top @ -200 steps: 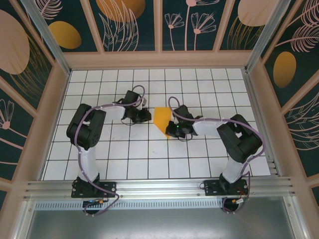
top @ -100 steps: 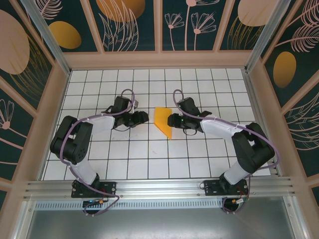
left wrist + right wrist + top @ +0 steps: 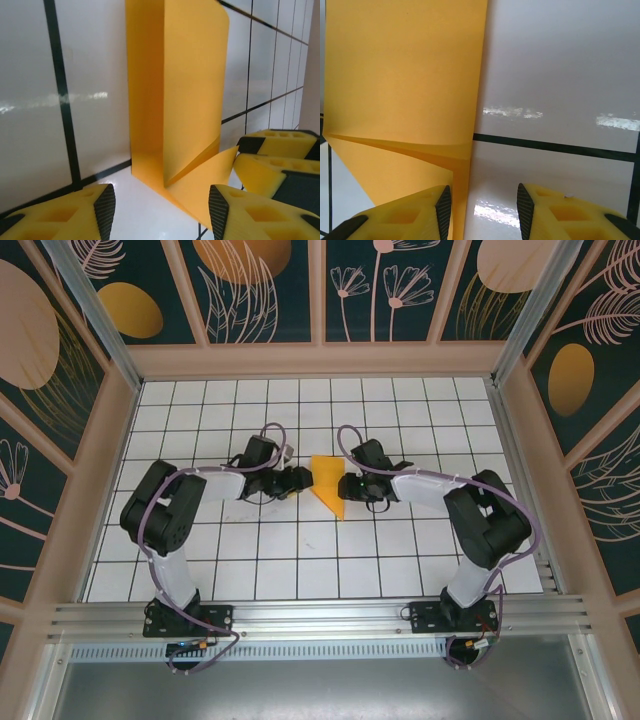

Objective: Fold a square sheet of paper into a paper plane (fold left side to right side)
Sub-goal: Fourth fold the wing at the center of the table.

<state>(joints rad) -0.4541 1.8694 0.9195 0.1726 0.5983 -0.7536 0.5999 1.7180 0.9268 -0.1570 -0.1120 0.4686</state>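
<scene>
From above I see the folded bright orange sheet of paper (image 3: pixel 328 480) on the white tiled table (image 3: pixel 300 570), with the left gripper (image 3: pixel 303 480) and right gripper (image 3: pixel 350 486) just beside it. Left wrist: jaws wide, paper ahead, ungripped. Right wrist: jaws apart, the paper's edge by one finger (image 3: pixel 410 215)

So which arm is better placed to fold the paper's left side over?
Probably left: the paper lies centred ahead of the open left fingers, while the right fingers sit at its edge.
</scene>
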